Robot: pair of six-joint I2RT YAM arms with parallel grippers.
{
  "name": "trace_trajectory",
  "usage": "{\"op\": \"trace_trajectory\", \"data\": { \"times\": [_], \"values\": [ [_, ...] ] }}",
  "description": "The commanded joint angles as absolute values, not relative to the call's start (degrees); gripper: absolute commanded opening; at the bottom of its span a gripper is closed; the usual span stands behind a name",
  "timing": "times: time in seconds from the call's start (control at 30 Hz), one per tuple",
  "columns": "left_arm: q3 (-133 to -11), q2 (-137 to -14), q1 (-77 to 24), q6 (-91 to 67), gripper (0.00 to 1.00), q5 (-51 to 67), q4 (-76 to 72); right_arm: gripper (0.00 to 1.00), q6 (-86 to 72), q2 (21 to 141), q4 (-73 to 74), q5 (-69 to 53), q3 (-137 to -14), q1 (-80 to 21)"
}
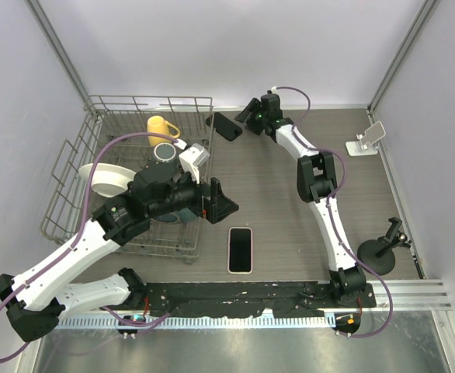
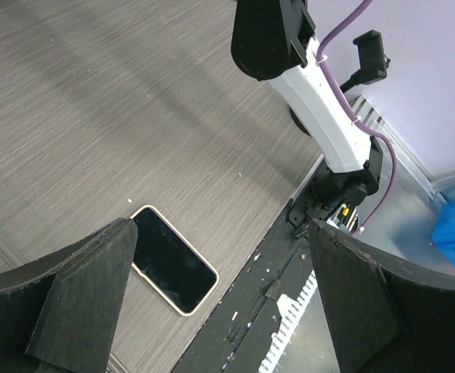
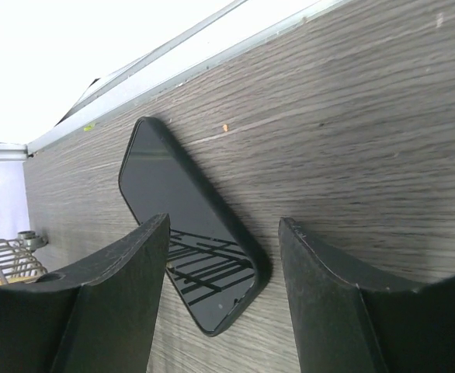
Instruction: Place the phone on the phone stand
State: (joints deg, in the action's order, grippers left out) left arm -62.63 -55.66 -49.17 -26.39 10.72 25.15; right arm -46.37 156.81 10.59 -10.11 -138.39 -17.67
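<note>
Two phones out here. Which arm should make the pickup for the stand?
Probably right. The right gripper is open over the black phone, and the phone stand sits on that arm's side. The left gripper, also open, hovers near the cream-edged phone, farther from the stand.

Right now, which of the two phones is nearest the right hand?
The black-cased phone by the rack, just ahead of the right hand. The cream-edged phone lies far off, by the left hand.
</note>
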Motion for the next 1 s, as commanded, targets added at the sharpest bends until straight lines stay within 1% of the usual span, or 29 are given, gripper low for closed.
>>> {"op": "trace_trajectory", "data": {
  "times": [0.0,0.17,0.27,0.3,0.37,0.4,0.47,0.63,0.83,0.87,0.97],
  "values": [
    [-62.9,-55.1,-49.4,-26.1,0.96,11.2,23.0,0.62,-48.3,157.1,7.9,-12.8,-139.8,-18.7],
    [-63.0,-54.8,-49.5,-26.2,0.96,11.2,23.0,0.57,-47.6,158.1,9.3,-14.6,-140.0,-19.9],
    [-62.9,-54.4,-49.4,-26.4,0.96,10.9,23.3,0.50,-45.3,157.8,12.6,-13.6,-140.0,-20.7],
    [-62.8,-54.1,-49.4,-26.5,0.96,11.0,23.4,0.44,-44.4,157.5,13.6,-12.3,-139.8,-21.0],
    [-62.8,-53.9,-49.4,-26.5,0.96,10.8,23.5,0.40,-42.3,156.2,17.4,-10.2,-139.7,-21.6],
    [-62.7,-53.9,-49.5,-26.5,0.96,10.8,23.5,0.35,-41.6,155.5,19.0,-8.6,-138.8,-22.1],
    [-62.7,-53.8,-49.4,-26.5,0.96,10.8,23.3,0.31,-39.3,153.6,21.5,-5.9,-138.3,-22.7],
    [-62.7,-53.5,-49.4,-26.7,0.96,11.1,23.3,0.29,-35.5,151.2,26.4,-4.0,-136.4,-23.8],
    [-62.3,-53.0,-49.4,-26.8,0.96,10.9,23.2,0.22,-31.0,150.9,35.9,-2.5,-139.4,-24.4],
    [-62.2,-53.1,-49.4,-26.8,0.96,11.0,23.2,0.19,-30.7,150.9,36.8,-2.3,-139.8,-24.5],
    [-62.3,-53.2,-49.5,-26.9,0.96,11.2,23.0,0.13,-28.8,150.6,40.3,-1.8,-140.7,-24.8]
  ]
}}
